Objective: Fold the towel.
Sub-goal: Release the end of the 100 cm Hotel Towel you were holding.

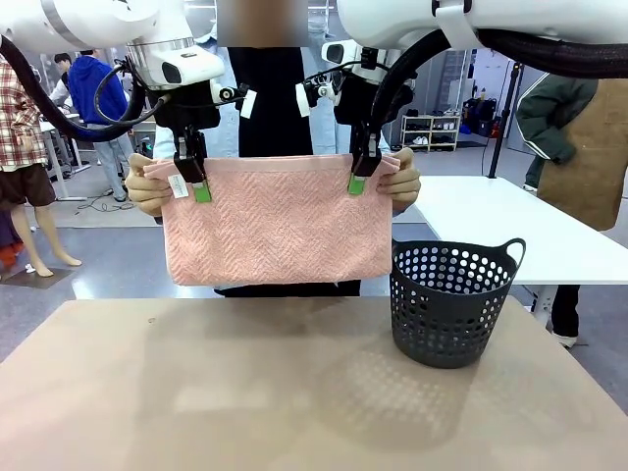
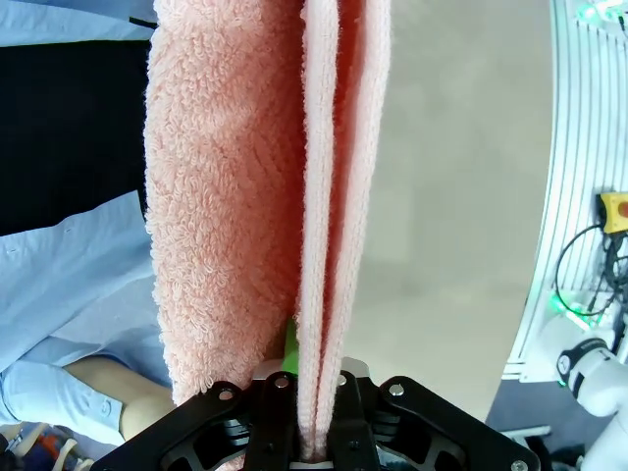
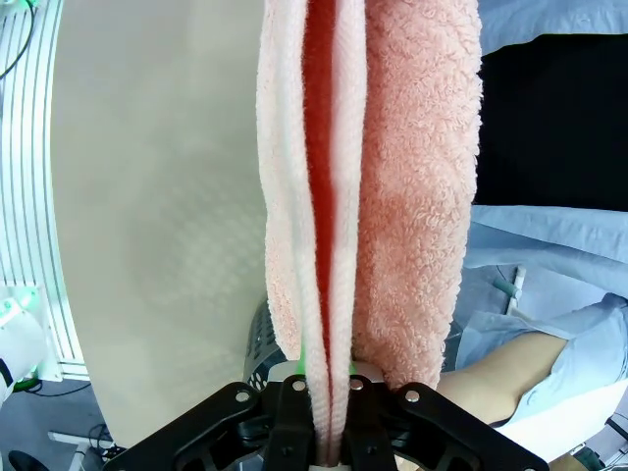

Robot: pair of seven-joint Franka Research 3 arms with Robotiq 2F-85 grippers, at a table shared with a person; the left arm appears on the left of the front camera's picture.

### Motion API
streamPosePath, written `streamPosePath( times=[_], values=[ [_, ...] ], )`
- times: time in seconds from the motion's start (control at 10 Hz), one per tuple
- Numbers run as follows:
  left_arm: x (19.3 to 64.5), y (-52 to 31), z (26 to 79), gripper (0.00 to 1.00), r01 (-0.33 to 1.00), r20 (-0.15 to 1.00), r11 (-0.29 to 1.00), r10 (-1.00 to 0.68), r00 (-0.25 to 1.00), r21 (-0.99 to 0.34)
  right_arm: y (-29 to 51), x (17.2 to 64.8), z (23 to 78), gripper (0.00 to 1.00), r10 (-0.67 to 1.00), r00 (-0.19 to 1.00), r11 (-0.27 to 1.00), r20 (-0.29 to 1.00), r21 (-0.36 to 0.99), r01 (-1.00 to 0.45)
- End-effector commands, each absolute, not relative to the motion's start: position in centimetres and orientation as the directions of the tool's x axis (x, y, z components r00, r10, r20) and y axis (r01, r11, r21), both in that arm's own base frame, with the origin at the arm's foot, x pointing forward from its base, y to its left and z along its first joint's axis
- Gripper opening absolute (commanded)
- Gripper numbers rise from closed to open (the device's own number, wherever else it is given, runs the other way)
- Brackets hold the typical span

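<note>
The towel (image 1: 277,221) hangs doubled in the air above the far edge of the worktop (image 1: 196,392), left of the grey basket (image 1: 451,304): long axis level, running from my left to my right, broad face toward me, lower edge pointing straight down. My left fingers (image 1: 201,190) and my right fingers (image 1: 357,183) are each closed tight on its upper edge near a top corner, layers pinched between the pads; the person's hands (image 1: 147,188) hold the two corners just outside my grips.
</note>
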State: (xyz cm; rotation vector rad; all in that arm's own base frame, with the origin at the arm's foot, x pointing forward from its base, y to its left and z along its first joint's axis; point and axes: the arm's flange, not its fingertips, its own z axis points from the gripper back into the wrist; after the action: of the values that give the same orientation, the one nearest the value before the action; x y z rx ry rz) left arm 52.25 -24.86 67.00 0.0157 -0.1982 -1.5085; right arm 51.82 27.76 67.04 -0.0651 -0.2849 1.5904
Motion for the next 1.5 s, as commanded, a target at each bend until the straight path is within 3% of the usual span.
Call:
streamPosePath(
  times=[0.0,0.5,0.6,0.7,0.8,0.9,1.0,1.1,1.3,1.4],
  values=[
    [52.2,-24.8,67.2,0.00,0.988,0.121,0.068,-0.991,0.051,0.135,27.8,51.8,67.1,0.04,0.990,-0.045,-0.014,0.135,-0.224,-0.975],
    [52.2,-24.8,67.2,0.00,0.988,0.121,0.068,-0.991,0.051,0.135,27.8,52.0,67.6,0.04,0.990,-0.043,-0.011,0.135,-0.229,-0.973],
    [52.3,-24.8,67.0,0.12,0.989,0.120,0.066,-0.991,0.050,0.133,27.9,52.0,67.7,0.04,0.990,-0.046,-0.013,0.135,-0.235,-0.972],
    [52.2,-24.7,67.0,0.38,0.989,0.123,0.066,-0.991,0.050,0.130,27.8,52.0,67.8,0.40,0.988,-0.028,0.011,0.152,-0.248,-0.969],
    [52.3,-24.6,67.2,0.44,0.988,0.129,0.073,-0.990,0.055,0.137,27.7,52.0,67.9,0.41,0.988,-0.027,0.012,0.152,-0.247,-0.969],
    [52.3,-24.3,67.4,0.70,0.986,0.143,0.085,-0.988,0.065,0.143,27.7,52.0,68.0,0.76,0.987,-0.029,0.011,0.156,-0.246,-0.969],
    [52.2,-24.3,67.6,0.75,0.985,0.149,0.093,-0.986,0.071,0.146,27.8,51.9,68.1,0.77,0.987,-0.034,0.006,0.155,-0.248,-0.969],
    [51.9,-24.4,68.0,1.00,0.982,0.152,0.105,-0.985,0.081,0.154,28.1,51.6,68.5,1.00,0.988,-0.040,0.000,0.152,-0.256,-0.967],
    [51.3,-24.4,69.0,1.00,0.981,0.162,0.103,-0.984,0.076,0.166,27.9,50.9,69.6,1.00,0.987,-0.031,0.014,0.160,-0.274,-0.962],
    [50.9,-24.1,69.6,0.90,0.978,0.176,0.116,-0.981,0.085,0.175,27.6,50.4,70.2,0.83,0.984,-0.027,0.024,0.178,-0.280,-0.960]
  ],
)
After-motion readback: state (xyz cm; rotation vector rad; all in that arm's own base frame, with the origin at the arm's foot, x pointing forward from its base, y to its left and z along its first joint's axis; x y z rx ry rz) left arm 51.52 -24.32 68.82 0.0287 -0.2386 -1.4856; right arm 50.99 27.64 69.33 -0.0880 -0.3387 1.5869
